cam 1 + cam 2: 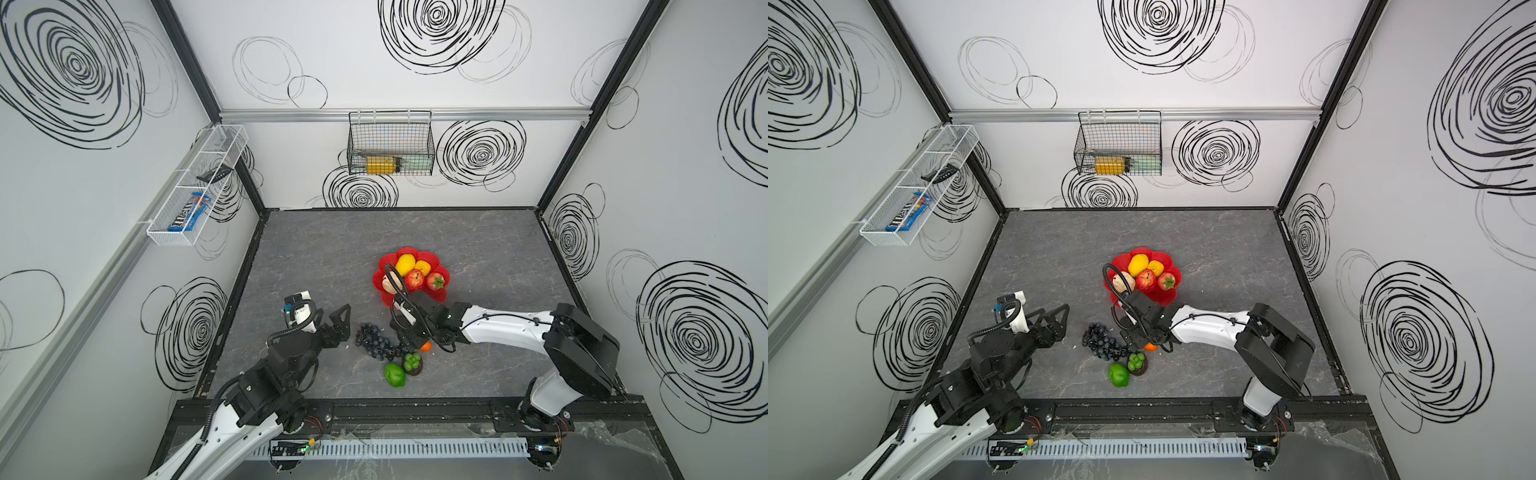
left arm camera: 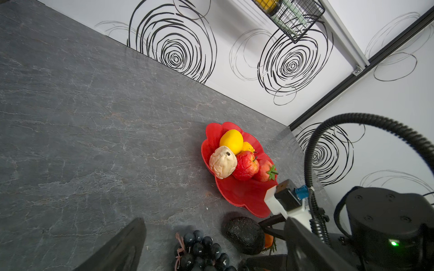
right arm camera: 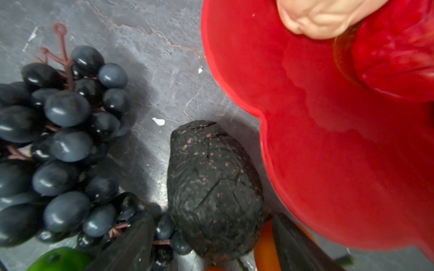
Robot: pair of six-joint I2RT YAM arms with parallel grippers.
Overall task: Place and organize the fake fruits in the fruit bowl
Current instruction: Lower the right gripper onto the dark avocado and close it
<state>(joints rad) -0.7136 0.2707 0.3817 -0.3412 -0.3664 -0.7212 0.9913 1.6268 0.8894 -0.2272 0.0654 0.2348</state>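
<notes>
The red flower-shaped fruit bowl (image 1: pixel 390 297) (image 2: pixel 239 194) holds a yellow lemon (image 1: pixel 405 264), a smaller yellow fruit, a red apple (image 1: pixel 414 279), a strawberry (image 1: pixel 435 281) and a cream lumpy fruit (image 2: pixel 222 162). On the table in front of it lie the dark grape bunch (image 1: pixel 374 340), a black avocado (image 3: pixel 213 187), an orange (image 1: pixel 424 345) and two green fruits (image 1: pixel 395 375) (image 1: pixel 412 361). My right gripper (image 3: pixel 212 220) is open, its fingers on either side of the avocado. My left gripper (image 1: pixel 348 322) stands open just left of the grapes, holding nothing.
A black wire basket (image 1: pixel 390 145) with a yellow-labelled bottle hangs on the back wall. A white wire basket (image 1: pixel 195 183) with a blue candy packet hangs on the left wall. The right arm's cable loop (image 1: pixel 392 276) arches over the bowl's near-left side.
</notes>
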